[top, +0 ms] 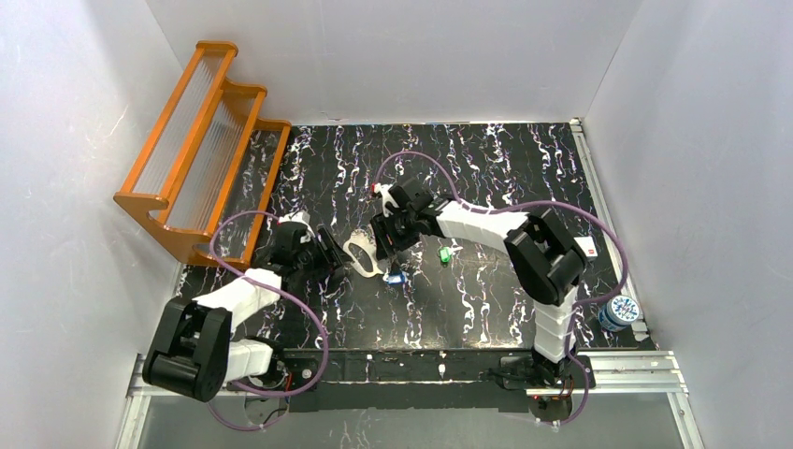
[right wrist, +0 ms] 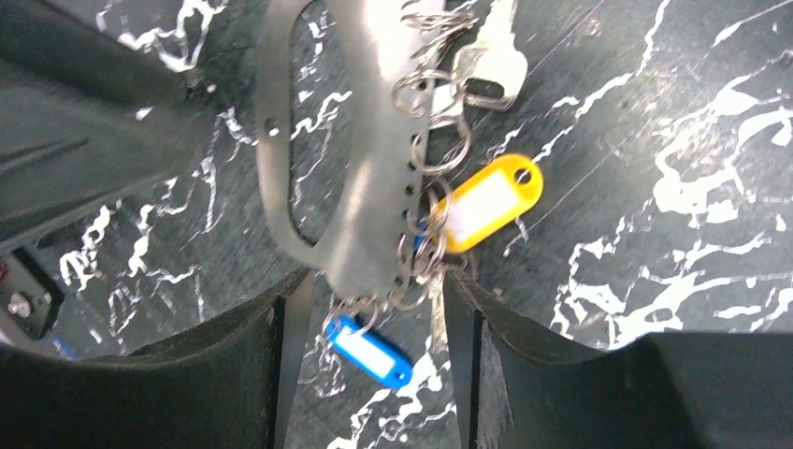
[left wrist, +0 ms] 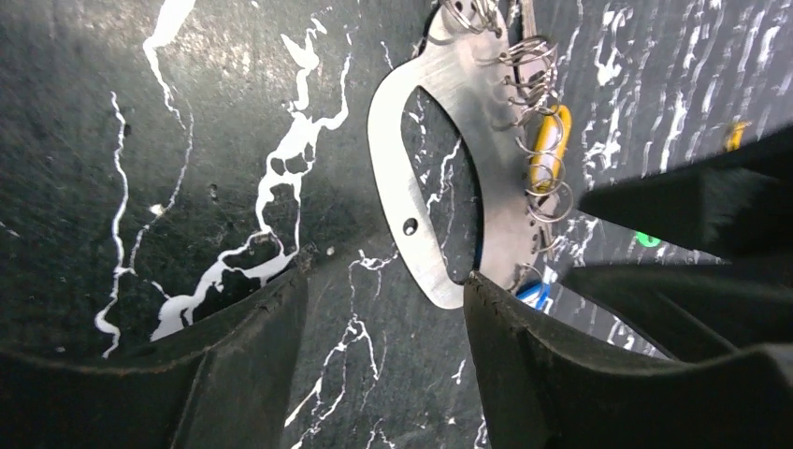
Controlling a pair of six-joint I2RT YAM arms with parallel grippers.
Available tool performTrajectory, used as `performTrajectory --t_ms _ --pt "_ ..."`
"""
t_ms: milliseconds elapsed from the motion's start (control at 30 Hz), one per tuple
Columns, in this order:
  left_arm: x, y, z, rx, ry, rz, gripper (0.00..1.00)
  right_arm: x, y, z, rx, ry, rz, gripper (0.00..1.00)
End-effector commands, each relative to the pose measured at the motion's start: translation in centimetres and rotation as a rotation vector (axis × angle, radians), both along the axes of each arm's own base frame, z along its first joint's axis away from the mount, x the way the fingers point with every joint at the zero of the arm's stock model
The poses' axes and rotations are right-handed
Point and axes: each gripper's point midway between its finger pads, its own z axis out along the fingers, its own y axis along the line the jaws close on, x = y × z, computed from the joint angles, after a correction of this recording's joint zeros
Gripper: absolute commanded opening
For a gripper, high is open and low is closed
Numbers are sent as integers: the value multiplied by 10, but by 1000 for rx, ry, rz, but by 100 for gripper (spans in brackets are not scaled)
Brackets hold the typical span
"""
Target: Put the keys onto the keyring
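Listing, centre of top view: keyring (right wrist: 379, 178), a flat grey-silver oval plate w/ large cut-out and small holes along one edge, thin wire rings (right wrist: 425, 94) threaded through them. It lies on the black, white-veined table (top: 486, 309) between both grippers.

Labels: yellow key (right wrist: 491, 198) and blue key (right wrist: 369, 351) each have a white label window; any writing is too small to read. Both lie against the ring row; cannot tell if hooked on. Plain silver key (right wrist: 491, 61) sits by the rings at top of right wrist view. Green key (top: 447, 253) is loose on the table, right of the keyring and apart from it.

Left gripper (left wrist: 385, 271): jaws apart, nothing held; plate's end lies beyond the fingertips. Right gripper (right wrist: 374, 281): jaws apart, plate's lower end between the tips, no clamp visible.

Misc: orange rack (top: 201, 150) upper left; blue-white roll (top: 619, 311) lower right.
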Motion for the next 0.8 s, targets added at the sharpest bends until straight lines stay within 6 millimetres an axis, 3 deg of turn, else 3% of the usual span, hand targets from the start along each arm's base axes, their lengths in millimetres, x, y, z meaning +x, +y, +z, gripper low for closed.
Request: performTrajectory --t_ms 0,67,300,367,533,667,767 --pt "-14 -8 -8 -98 21 37 60 13 -1 -19 -66 18 -13 61" --pt "-15 -7 -12 -102 27 44 59 10 3 -24 -61 43 4 57" --pt "-4 -8 -18 -71 38 30 53 -12 4 -27 -19 122 46 26" --pt "2 -11 -19 -68 42 19 46 -22 6 -24 9 148 61 21" --pt "20 -22 -19 -78 45 -28 34 -50 18 -13 91 215 108 20" --pt "26 -22 -16 -43 43 -55 34 -61 27 -1 146 239 135 22" --pt "28 -14 -9 8 26 -61 36 -62 29 11 175 232 146 31"
